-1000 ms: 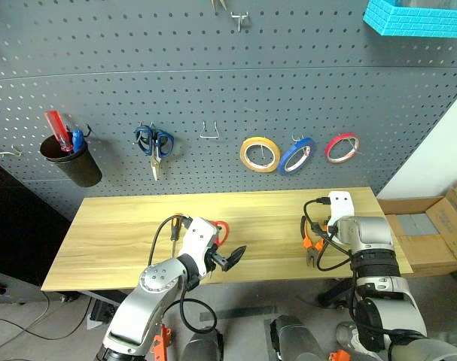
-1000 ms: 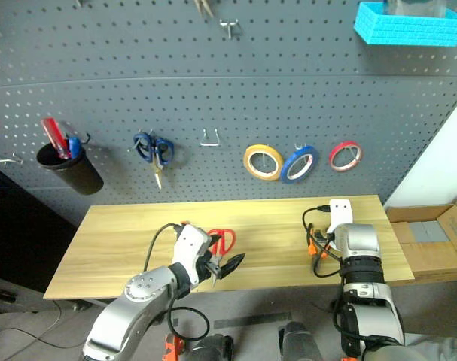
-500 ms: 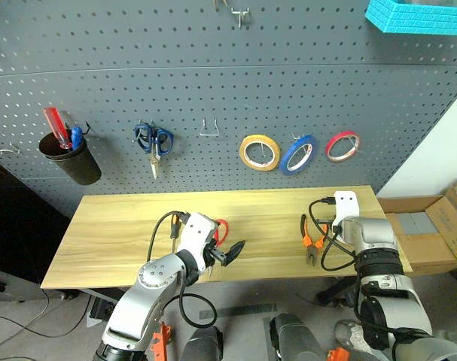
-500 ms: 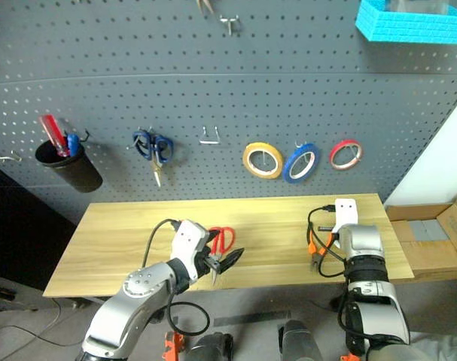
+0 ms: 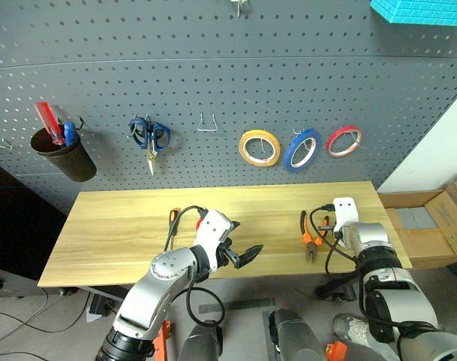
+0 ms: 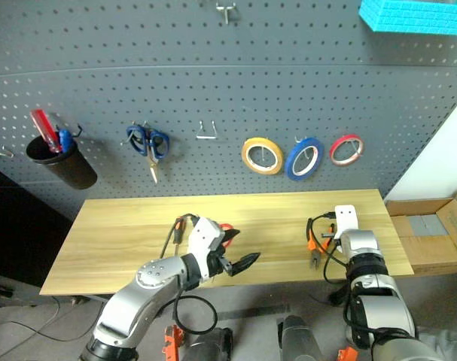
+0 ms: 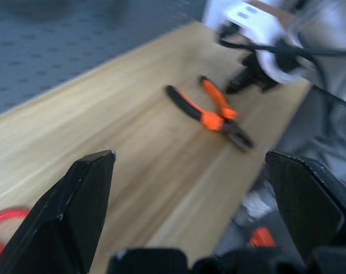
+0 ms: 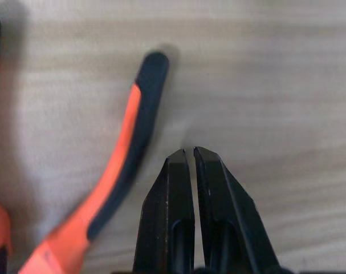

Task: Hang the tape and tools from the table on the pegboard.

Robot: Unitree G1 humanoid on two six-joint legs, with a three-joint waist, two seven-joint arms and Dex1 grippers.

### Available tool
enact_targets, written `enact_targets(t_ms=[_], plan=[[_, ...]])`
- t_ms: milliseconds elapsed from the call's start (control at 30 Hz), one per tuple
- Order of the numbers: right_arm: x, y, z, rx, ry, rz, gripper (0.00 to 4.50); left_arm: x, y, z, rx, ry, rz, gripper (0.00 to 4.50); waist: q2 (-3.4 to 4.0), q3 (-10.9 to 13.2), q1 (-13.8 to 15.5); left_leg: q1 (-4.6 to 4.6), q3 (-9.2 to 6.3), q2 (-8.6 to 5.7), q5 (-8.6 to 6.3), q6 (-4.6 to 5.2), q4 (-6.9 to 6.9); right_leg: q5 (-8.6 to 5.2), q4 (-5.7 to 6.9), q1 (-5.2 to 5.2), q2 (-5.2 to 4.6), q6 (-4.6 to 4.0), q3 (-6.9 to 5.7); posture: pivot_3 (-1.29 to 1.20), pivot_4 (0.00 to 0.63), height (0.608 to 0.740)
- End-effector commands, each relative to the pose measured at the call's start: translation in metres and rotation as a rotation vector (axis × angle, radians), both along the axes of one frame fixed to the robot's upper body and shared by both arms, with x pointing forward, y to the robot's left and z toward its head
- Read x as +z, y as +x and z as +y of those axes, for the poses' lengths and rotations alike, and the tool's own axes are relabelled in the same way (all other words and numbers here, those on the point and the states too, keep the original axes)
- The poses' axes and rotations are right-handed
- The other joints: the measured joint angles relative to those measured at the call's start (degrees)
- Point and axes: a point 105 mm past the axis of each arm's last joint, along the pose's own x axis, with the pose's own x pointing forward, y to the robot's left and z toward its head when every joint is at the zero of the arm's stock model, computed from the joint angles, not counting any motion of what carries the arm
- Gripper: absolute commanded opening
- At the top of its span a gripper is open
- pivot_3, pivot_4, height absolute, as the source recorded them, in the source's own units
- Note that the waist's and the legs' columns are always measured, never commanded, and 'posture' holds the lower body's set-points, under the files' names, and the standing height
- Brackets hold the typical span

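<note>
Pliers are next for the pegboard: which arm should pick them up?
Right, probably. The right gripper sits shut on the table right beside the pliers, gripping nothing; it must reopen first. The left gripper is open but hangs farther off, nearer the red-handled scissors.

Yellow tape roll (image 5: 260, 147); red tape roll (image 5: 342, 141); blue-handled scissors (image 5: 148, 138); black cup (image 5: 61, 156).

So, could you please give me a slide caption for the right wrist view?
Shut right end effector empty over the table, beside the pliers' orange-and-black handle.
</note>
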Motion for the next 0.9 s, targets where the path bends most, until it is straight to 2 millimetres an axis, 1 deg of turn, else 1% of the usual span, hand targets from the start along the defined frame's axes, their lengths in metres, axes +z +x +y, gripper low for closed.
enact_targets(t_ms=[33,300,433,733,900], plan=[[0.004,0.008,0.005,0.021,-0.005,-0.028,0.04,0.010,0.003,0.000,-0.016,-0.014,-0.030,4.50,-0.02,0.1,0.0,0.00,-0.01,0.00,0.00,0.00,0.00,0.00,-0.01,0.00,0.00,0.00,-0.01,-0.06,0.229,0.740],[0.002,0.011,0.009,0.020,0.034,-0.029,0.04,0.007,-0.003,0.001,-0.014,-0.013,-0.021,4.50,-0.14,0.2,0.0,-0.02,-0.03,0.00,0.00,0.00,0.00,0.00,-0.03,0.00,-0.02,0.00,0.00,-0.06,0.222,0.740],[0.003,0.011,0.016,0.051,0.042,-0.025,0.04,0.007,-0.004,-0.001,-0.009,-0.015,-0.023,4.50,-0.14,0.2,0.0,-0.02,-0.05,0.00,0.00,0.00,0.00,0.00,-0.02,0.00,-0.01,0.00,-0.01,-0.05,0.224,0.740],[0.007,0.015,0.041,0.105,0.118,-0.027,0.04,0.007,-0.001,0.004,0.009,-0.011,-0.026,4.50,-0.30,0.4,0.0,-0.01,-0.07,0.02,0.00,0.00,0.00,0.00,-0.02,0.00,-0.01,-0.01,-0.03,-0.05,0.234,0.740],[0.009,0.018,0.056,0.161,0.151,-0.032,0.04,0.006,-0.003,0.005,0.016,-0.012,-0.022,4.50,-0.32,0.8,0.1,-0.02,-0.07,0.02,0.00,0.00,-0.03,-0.01,-0.03,-0.02,-0.02,-0.01,-0.03,-0.04,0.237,0.740]])
